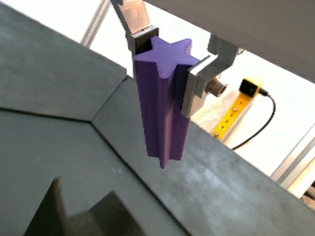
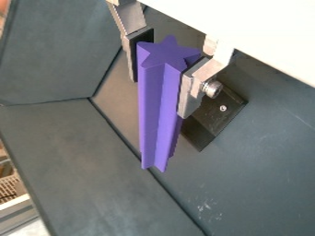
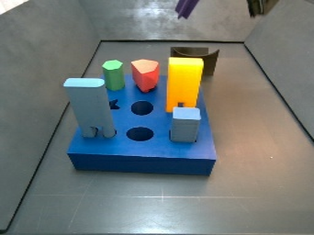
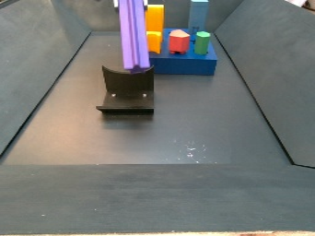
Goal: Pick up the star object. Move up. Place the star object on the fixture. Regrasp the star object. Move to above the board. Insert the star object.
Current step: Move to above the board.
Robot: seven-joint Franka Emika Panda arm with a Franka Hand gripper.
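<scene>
In both wrist views my gripper (image 1: 170, 63) (image 2: 164, 66) is shut on the upper end of the star object (image 1: 160, 111) (image 2: 157, 120), a tall purple prism slanting down between the fingers. A side view shows only the star object's lower end (image 3: 185, 7) at the frame's upper edge, high above the dark fixture (image 3: 199, 55). In a side view from the front, the star object (image 4: 132, 32) hangs in line with the fixture (image 4: 127, 88). A corner of the fixture's base plate (image 2: 215, 115) shows beside the prism. The blue board (image 3: 147, 151) (image 4: 185, 64) lies beyond the fixture.
On the board stand two orange blocks (image 3: 185, 83), a green hexagonal peg (image 3: 113, 73), a red-orange pentagonal peg (image 3: 146, 73) and two light blue blocks (image 3: 86, 106) (image 3: 185, 124). Sloping dark walls (image 4: 50, 83) enclose the floor. A black cable (image 1: 240, 106) lies outside.
</scene>
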